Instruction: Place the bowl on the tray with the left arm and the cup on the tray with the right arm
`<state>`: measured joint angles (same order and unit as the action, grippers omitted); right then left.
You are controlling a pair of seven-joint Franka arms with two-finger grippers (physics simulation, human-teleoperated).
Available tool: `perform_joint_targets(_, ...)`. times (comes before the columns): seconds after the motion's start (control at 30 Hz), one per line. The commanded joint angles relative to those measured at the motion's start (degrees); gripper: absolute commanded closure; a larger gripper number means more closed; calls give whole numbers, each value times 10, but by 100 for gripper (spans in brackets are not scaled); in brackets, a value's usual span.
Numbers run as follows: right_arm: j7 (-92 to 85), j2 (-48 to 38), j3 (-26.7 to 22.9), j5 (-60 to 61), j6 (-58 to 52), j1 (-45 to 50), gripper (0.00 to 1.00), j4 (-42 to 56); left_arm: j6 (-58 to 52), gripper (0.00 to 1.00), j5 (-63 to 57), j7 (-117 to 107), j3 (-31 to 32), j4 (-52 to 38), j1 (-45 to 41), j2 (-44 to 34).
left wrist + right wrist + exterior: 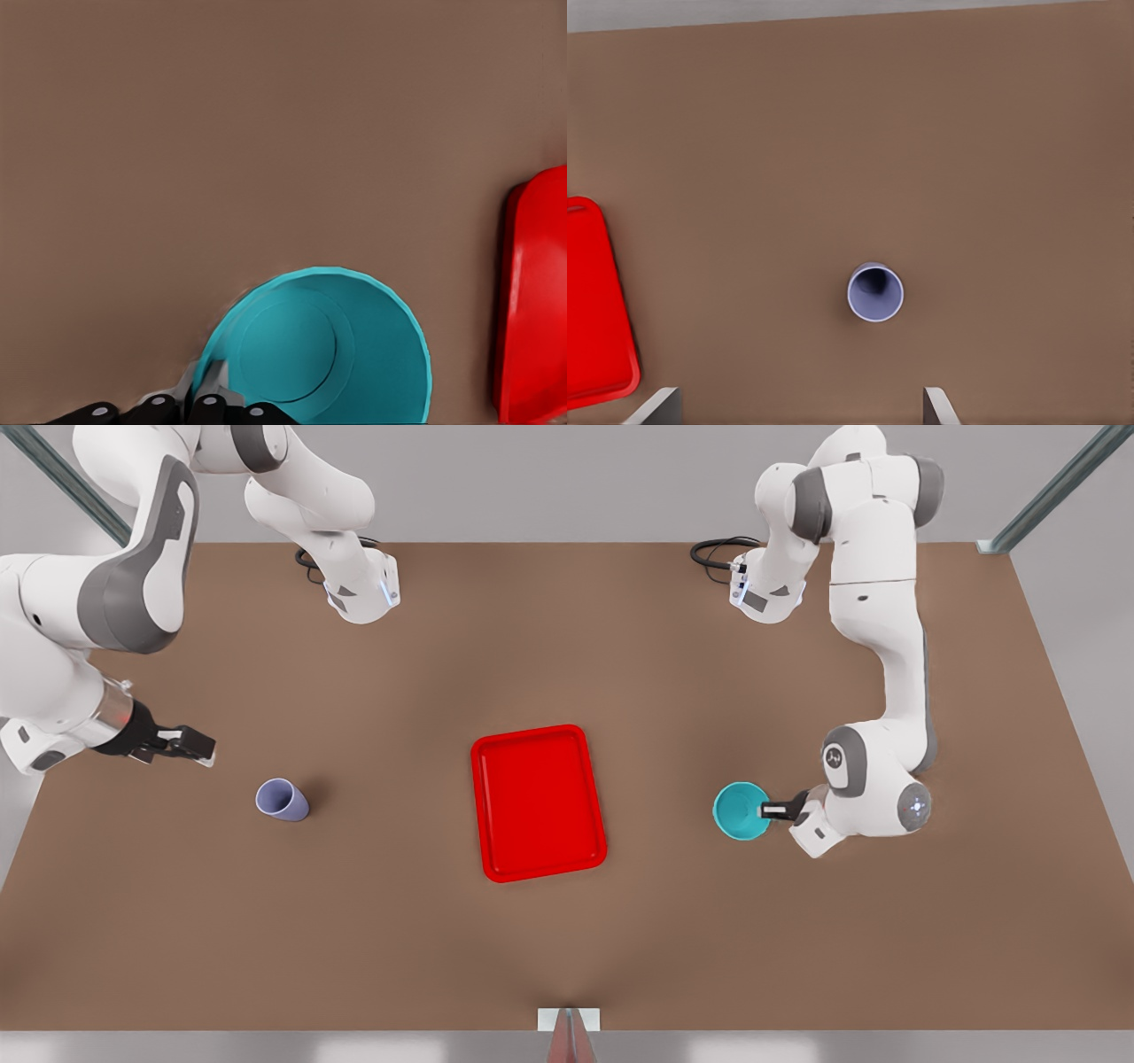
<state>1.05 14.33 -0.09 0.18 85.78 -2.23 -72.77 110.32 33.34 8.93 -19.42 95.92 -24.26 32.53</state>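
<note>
The teal bowl sits on the brown table at the front view's right, a short way from the red tray in the middle. My left gripper is shut on the bowl, with its fingers straddling the rim on the side away from the tray. At the front view's left stands the lavender cup, upright and untouched. My right gripper hovers open, up and to the left of it. In the right wrist view the cup lies ahead of the spread fingers, and the tray is at the edge.
Both arm bases with black cables stand at the table's back edge. A small white and red marker sits at the front edge. Bare brown table surrounds the tray on all sides.
</note>
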Motion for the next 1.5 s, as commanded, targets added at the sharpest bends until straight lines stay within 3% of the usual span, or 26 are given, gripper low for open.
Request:
perform_joint_targets(0.0,0,0,0,0,0,-1,0,0,0,79,38,-13,8,-9,0,3)
perform_joint_targets(0.17,4,-3,1,-1,-4,2,0,-1,77,79,110,-197,18,-34,-119,24)
perform_joint_targets(0.27,4,-6,2,-1,-5,6,0,-5,89,79,124,-312,18,-112,-160,77)
perform_joint_targets(0.63,-16,53,5,-18,47,23,0,-36,205,79,124,-421,93,-136,-182,129)
perform_joint_targets(0.7,-9,52,4,-20,49,26,0,-90,219,79,125,-426,94,-136,-182,137)
perform_joint_targets(0.77,-10,24,3,-14,138,16,0,-191,221,79,124,-425,94,-139,-182,146)
perform_joint_targets(0.83,-16,26,3,-12,156,9,0,-211,236,79,124,-423,93,-140,-182,159)
perform_joint_targets(0.9,-41,-1,2,-11,256,-1,0,-306,242,78,123,-421,93,-140,-181,161)
perform_joint_targets(0.93,-42,-11,2,-11,284,-9,0,-343,242,70,122,-414,93,-140,-181,163)
perform_joint_targets(0.97,-42,-11,2,-10,294,-18,0,-357,242,44,119,-412,93,-140,-177,164)
perform_joint_targets(1.0,-42,-9,1,-1,295,-23,0,-365,242,0,116,-412,93,-141,-177,163)
perform_joint_targets(1.17,-107,13,-30,14,354,-25,0,-388,232,0,112,-400,76,-141,-176,150)
perform_joint_targets(1.3,-107,18,-40,15,401,-25,0,-425,104,0,89,-368,7,-185,-169,142)
perform_joint_targets(1.43,-120,25,-41,15,447,-33,0,-461,-92,0,58,-279,-157,-234,-164,130)
perform_joint_targets(1.47,-120,27,-41,15,450,-32,0,-461,-130,0,0,-219,-185,-234,-163,116)
